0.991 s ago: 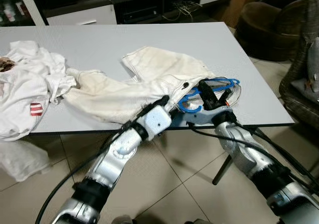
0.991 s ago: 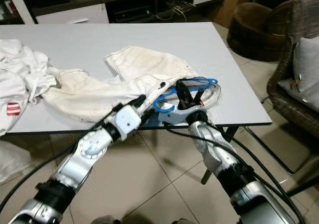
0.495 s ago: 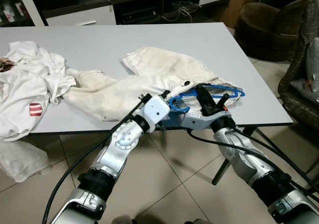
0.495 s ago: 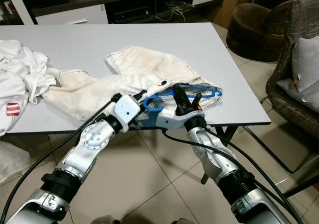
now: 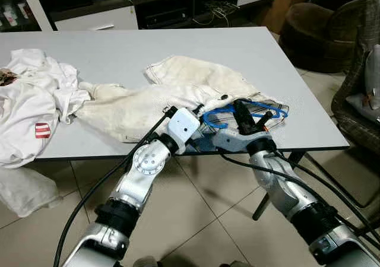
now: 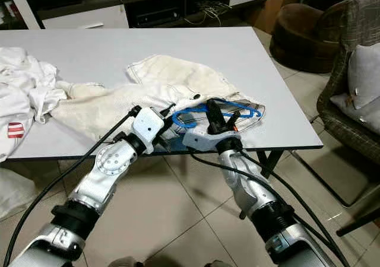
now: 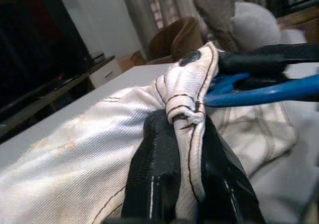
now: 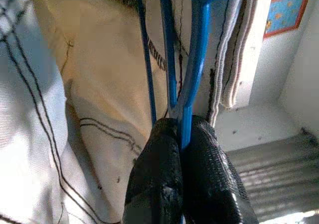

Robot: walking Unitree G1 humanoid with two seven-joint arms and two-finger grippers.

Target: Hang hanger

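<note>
Hanger (image 5: pixel 246 110): light, stiff; we are pinching its bar in the right gripper (image 8: pixel 182 134).
Left gripper (image 7: pixel 184 127) is clamping the shorts (image 5: pixel 178 89), limp cloth, by the waistband.

Hidden parts
Cream cotton shorts (image 5: pixel 178 92) cover part of the blue plastic hanger (image 5: pixel 246 110); crumpled white shirt (image 5: pixel 27 110) runs off the left frame edge.

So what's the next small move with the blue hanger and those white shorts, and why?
Probably slide the blue hanger further into the white shorts. The left hand pinches the waistband by the button, the right hand grips the hanger's frame, and the hanger lies partly inside the opening.
</note>
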